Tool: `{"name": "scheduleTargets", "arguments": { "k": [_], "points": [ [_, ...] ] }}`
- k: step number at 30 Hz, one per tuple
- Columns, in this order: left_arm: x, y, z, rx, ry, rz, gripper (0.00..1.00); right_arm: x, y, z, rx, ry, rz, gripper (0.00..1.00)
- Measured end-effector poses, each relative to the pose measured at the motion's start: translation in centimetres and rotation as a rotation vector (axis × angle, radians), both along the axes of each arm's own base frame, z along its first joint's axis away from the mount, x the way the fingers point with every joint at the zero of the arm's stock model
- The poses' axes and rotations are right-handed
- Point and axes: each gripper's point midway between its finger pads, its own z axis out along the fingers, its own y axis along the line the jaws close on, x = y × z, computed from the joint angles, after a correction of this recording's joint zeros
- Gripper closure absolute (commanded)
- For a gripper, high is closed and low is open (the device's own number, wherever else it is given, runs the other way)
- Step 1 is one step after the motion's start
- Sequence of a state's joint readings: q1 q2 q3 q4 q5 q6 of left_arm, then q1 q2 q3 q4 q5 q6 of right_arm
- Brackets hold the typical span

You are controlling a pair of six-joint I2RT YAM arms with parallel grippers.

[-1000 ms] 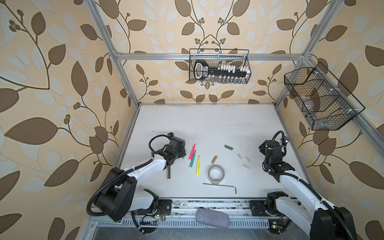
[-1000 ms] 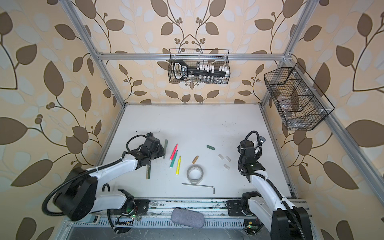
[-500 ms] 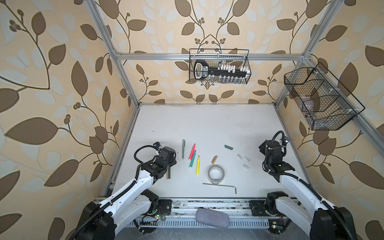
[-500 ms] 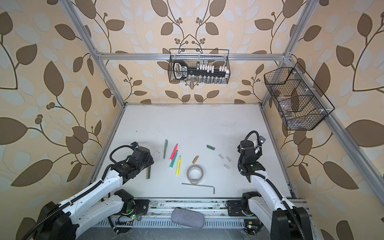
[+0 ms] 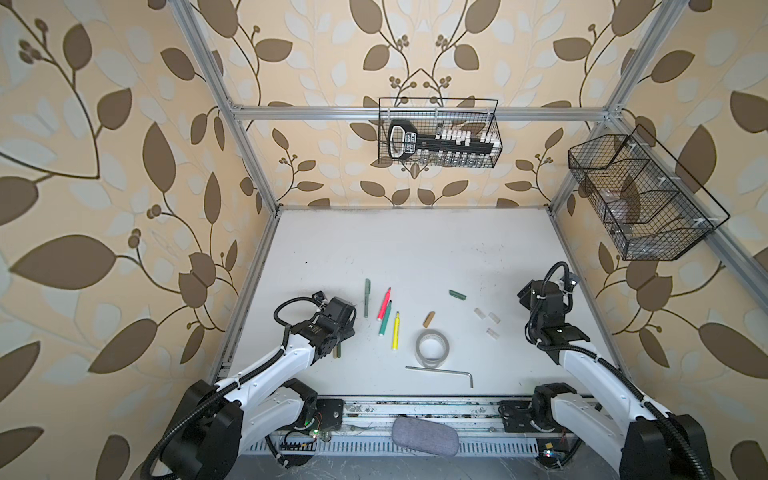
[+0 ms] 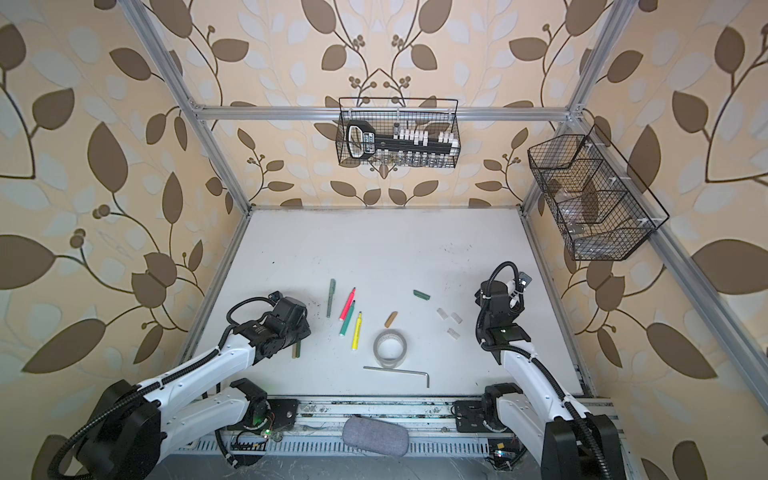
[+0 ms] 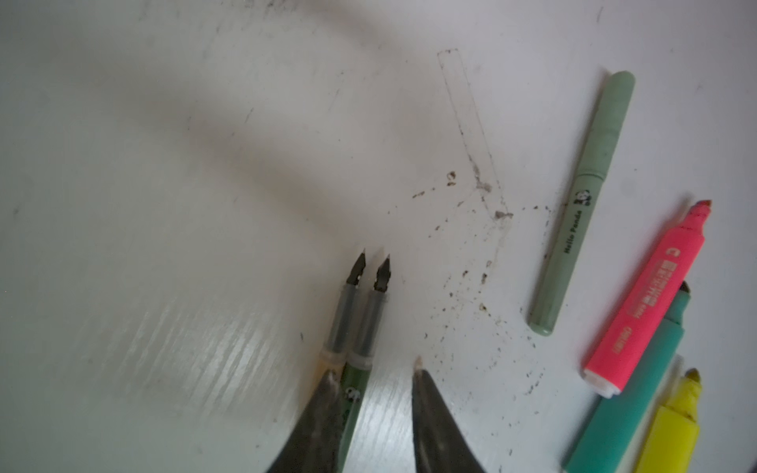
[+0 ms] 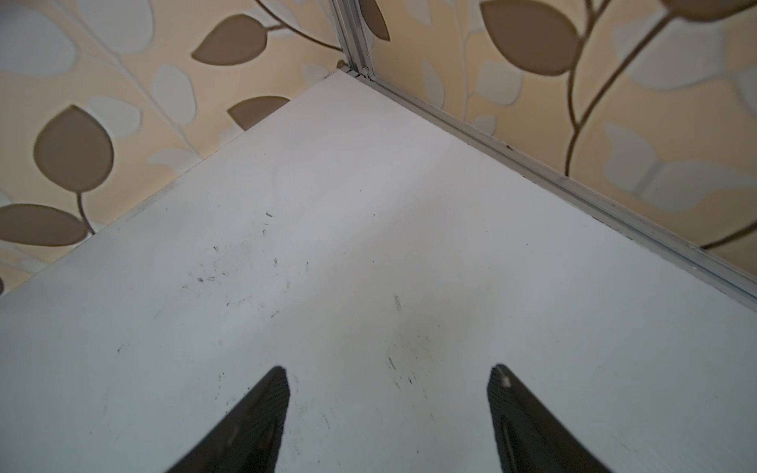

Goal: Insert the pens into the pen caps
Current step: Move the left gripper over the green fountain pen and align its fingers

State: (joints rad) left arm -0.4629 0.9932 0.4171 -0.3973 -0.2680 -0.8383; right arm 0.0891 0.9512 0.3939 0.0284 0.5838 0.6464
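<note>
**Two thin pens (image 7: pixel 370 323) at left end effector (image 7: pixel 372 366)**

You have six pens (image 5: pixel 384 304) and five loose caps (image 5: pixel 429 318) on the counter (image 5: pixel 415 257). Only the left wrist view shows two nibs (image 7: pixel 358 268) at the left end effector, fingers (image 7: pixel 430 409) parted, nothing clamped. The right end effector (image 8: pixel 389 367) is parted too. A second ago the left hid the grey-green pen (image 5: pixel 367 297).

From my station I see a roll of clear tape (image 5: pixel 432 363) lying flat on the white table (image 5: pixel 415 249), just beside a silver L-shaped hex key (image 5: pixel 438 370). A grey fabric pouch (image 5: pixel 425 431) sits past the table's near edge. A black wire basket (image 5: pixel 415 160) on the back wall holds a black key-shaped rack (image 5: pixel 428 143) with white blocks, and a partitioned wire basket (image 5: pixel 665 245) hangs on the right wall.
</note>
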Motion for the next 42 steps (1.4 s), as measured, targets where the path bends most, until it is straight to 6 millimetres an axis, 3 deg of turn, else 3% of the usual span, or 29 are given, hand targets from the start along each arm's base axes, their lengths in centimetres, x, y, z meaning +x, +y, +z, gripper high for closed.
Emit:
{"name": "scheduleTargets", "arguments": {
  "k": [15, 42],
  "points": [
    [-1.0, -0.5, -0.4, -0.052, 0.015, -0.02, 0.72, 0.0, 0.0, 0.1, 0.001, -0.006, 0.0, 0.23],
    [-2.2, -0.5, -2.1, -0.045, 0.112, -0.013, 0.71, -0.2, 0.0, 0.4, 0.002, -0.025, 0.0, 0.22]
  ]
}}
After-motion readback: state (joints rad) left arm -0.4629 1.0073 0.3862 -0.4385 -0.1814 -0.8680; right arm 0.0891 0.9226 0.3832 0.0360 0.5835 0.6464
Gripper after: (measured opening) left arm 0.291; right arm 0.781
